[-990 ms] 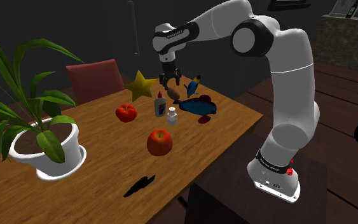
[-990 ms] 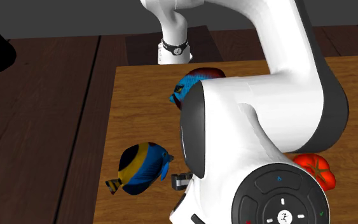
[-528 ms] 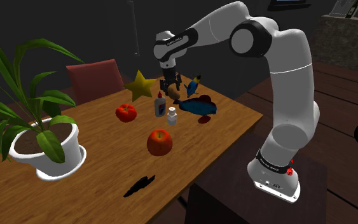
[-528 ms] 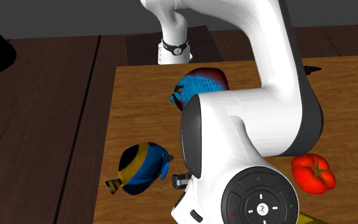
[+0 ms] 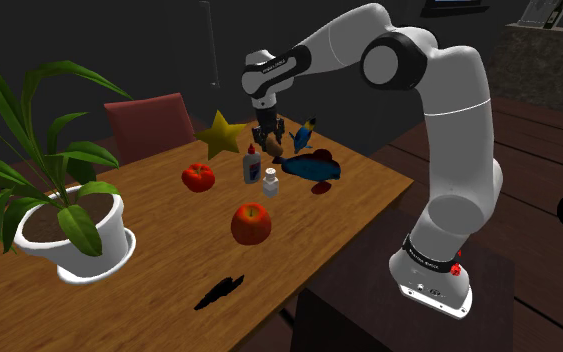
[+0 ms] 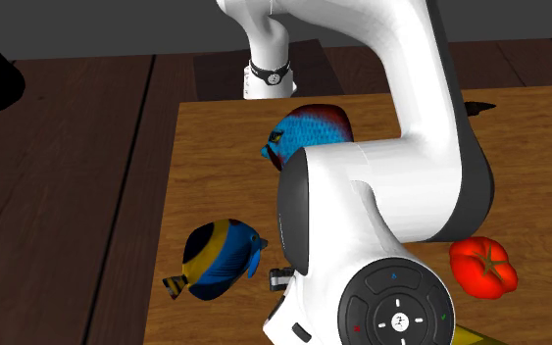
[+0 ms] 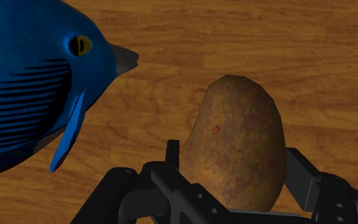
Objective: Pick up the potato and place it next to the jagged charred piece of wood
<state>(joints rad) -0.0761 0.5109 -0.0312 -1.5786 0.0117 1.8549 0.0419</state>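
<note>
Potato (image 7: 238,143) in hand (image 7: 233,164), blue fish (image 7: 31,83) beside

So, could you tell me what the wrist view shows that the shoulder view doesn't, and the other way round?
Wrist view: the potato up close, mottled brown, with the jaws against both its sides, and the yellow eye of the blue fish. Shoulder view: the charred wood lying apart from the rest, the apple, tomato, yellow star and potted plant. Both: the wooden table and the blue fish beside the potato.
</note>
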